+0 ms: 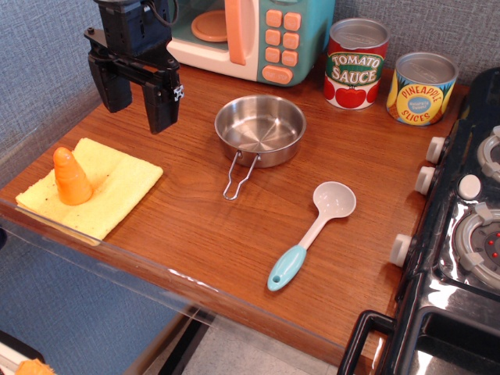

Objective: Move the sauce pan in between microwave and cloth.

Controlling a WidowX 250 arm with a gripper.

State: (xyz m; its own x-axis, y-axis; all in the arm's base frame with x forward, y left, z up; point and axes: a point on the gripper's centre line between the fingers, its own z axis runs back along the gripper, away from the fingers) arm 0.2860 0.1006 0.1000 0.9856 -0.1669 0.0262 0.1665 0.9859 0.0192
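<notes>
Pincer (137, 108) hangs above the tabletop (203, 226) with its two black fingers (161, 105) spread apart and nothing between them. It sits over the bare wood between the microwave (250, 35) at the back and the cloth (98, 187) at the front left, which is roughly where the task wants the pan to end up.

The sauce pan (260, 129) rests flat on the tabletop to the right of the pincer in this view, clear of it, and just in front of the microwave's button panel. Its thin wire handle (238, 176) runs from the near rim toward the front edge of the tabletop, slanting a little leftward. That long axis points away from the microwave.

An orange carrot (70, 176) stands on the cloth, so the free gap for the pan looks to be behind the cloth's far edge.

The coming move likely calls for a sideways reach to the right, then a descent onto the rim or handle.
</notes>
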